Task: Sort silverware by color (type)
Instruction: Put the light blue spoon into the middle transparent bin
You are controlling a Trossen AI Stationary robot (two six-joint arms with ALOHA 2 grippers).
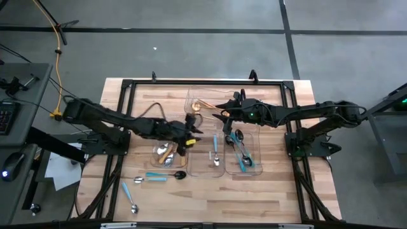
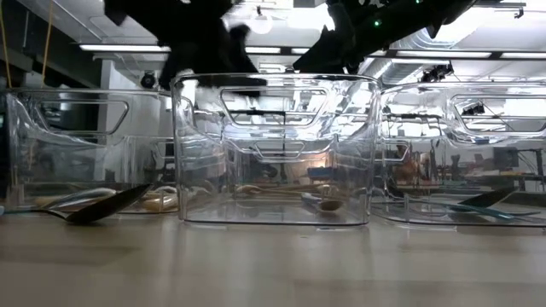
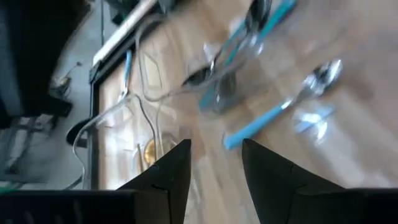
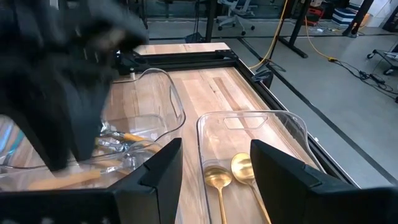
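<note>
Both grippers are open and empty. My left gripper point(image 1: 193, 129) point(image 3: 214, 146) hovers over the middle of the table between the clear trays. My right gripper point(image 1: 222, 113) point(image 4: 214, 149) hangs above the far tray. Two gold spoons point(image 4: 229, 177) lie on that tray's floor point(image 1: 202, 105). Orange-handled spoons point(image 1: 165, 154) lie in the left tray. One light-blue-handled spoon point(image 1: 215, 151) point(image 3: 280, 109) rests in the middle tray. Teal-handled pieces point(image 1: 240, 151) fill the right tray. Loose on the near left table lie light-blue spoons point(image 1: 130, 196) point(image 1: 147, 179) and a dark spoon point(image 1: 180, 174) point(image 2: 94, 209).
Clear plastic trays point(image 2: 273, 149) stand close together mid-table with tall walls. A black frame rail point(image 1: 203, 81) runs around the tabletop. The left arm point(image 4: 68, 74) shows close beside my right gripper. Bare wood point(image 1: 241, 200) lies along the near edge.
</note>
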